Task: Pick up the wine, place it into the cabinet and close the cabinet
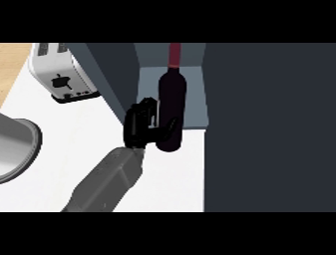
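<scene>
A dark wine bottle [172, 94] with a red neck stands upright at the mouth of the open cabinet [194, 107]; its lower part overlaps the front edge of the pale shelf. My left hand [141, 124] is against the bottle's left side, and its fingers and thumb curl round the lower body. The grey forearm comes in from the lower left. The cabinet's dark door [277, 129] stands open and fills the right of the view. My right hand does not show.
A silver toaster [64, 74] sits at the back left on the white counter [60, 124]. At the left edge stands a large grey metal pot [1, 147]. The cabinet's dark left wall [115, 74] rises between the toaster and the shelf.
</scene>
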Controlling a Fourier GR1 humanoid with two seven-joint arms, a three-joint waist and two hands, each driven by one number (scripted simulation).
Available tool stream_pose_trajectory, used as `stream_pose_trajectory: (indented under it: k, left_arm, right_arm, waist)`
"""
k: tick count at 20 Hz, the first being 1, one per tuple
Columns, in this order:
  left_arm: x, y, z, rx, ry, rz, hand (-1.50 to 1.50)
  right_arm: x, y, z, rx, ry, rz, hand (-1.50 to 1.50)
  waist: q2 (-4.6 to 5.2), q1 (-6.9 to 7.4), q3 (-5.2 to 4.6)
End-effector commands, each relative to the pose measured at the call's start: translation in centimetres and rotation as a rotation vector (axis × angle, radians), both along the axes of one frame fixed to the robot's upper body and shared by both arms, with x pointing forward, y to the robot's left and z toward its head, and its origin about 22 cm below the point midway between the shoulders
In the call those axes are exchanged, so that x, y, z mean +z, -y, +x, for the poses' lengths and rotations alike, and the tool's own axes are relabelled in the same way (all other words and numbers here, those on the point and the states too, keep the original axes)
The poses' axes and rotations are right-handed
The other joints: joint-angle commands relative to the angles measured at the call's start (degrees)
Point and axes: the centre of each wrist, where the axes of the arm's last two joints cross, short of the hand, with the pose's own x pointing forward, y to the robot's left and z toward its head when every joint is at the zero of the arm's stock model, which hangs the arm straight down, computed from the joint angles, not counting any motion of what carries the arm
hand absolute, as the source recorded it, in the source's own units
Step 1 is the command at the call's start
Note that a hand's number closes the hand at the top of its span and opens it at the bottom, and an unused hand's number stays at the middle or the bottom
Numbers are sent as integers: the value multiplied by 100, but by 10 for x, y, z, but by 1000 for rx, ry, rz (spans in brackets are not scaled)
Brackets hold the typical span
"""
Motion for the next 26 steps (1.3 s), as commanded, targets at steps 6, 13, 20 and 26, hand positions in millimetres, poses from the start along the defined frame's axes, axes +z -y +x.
stream_pose_trajectory:
  k: [6,13,20,26]
  left_arm:
    - [18,7,23,-15,-2,-38,150]
    - [41,13,47,-20,-12,-65,150]
    - [33,5,51,-2,-46,-4,150]
    - [34,3,55,42,-87,29,150]
  right_arm:
    - [3,2,15,-26,-6,15,-150]
    - [-3,-5,2,21,-18,-2,-150]
    - [-9,-8,6,2,3,4,-150]
    - [3,-14,20,31,8,5,-150]
  waist:
    - [0,18,0]
    - [10,-50,0]
    - [8,-31,2]
    - [44,-143,-1]
